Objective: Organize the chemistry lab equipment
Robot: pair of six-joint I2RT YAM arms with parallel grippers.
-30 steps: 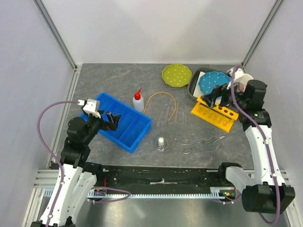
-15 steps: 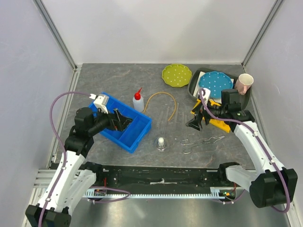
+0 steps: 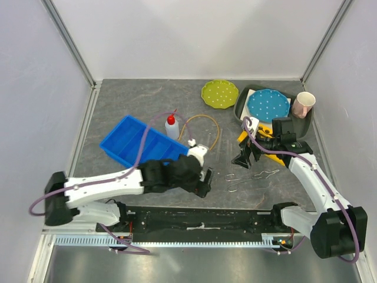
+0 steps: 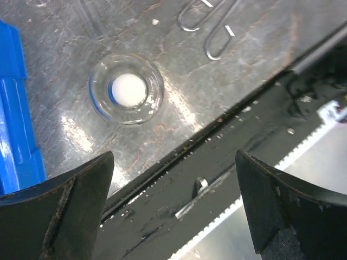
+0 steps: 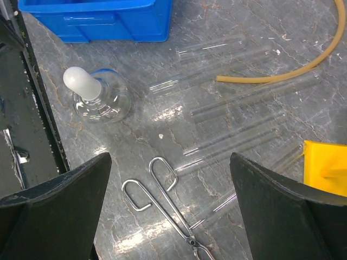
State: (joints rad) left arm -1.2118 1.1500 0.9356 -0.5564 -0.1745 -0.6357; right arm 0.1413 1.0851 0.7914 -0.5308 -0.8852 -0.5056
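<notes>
Chemistry lab equipment lies spread over the grey worktop [image 3: 129, 100], none of it in the one blue divided bin [image 3: 132, 141] on the left. One small clear squeeze bottle [image 3: 171, 126] with a red nozzle cap stands upright just beside the bin's far right corner. One tan rubber tube [image 3: 200, 116] curves in an arch to the right of the bottle, apart from it. One tiny clear flask [image 4: 127, 89] with a white stopper stands upright near the front edge of the worktop, close to the bin's near corner. One pair of metal wire tongs [image 3: 250, 177] lies flat to the right of the flask, its looped handles pointing toward it. Thin clear glass tubes [image 5: 238, 130] lie roughly parallel between the tan tube and the tongs; at least five show, but the exact count is hard to tell.

The left claw [image 4: 174, 157] hangs over the flask with its fingers spread wide and nothing between them. The right claw [image 5: 171, 157] is likewise wide open and empty, above the tongs and the glass tubes.

One yellow rack [image 3: 265, 131] sits partly under the right arm. Behind it, one green dotted plate [image 3: 220, 94] rests on the worktop, one blue dotted plate [image 3: 268, 105] lies in a dark tray [image 3: 241, 109], and one pink cup [image 3: 304, 105] stands at the tray's right end.
</notes>
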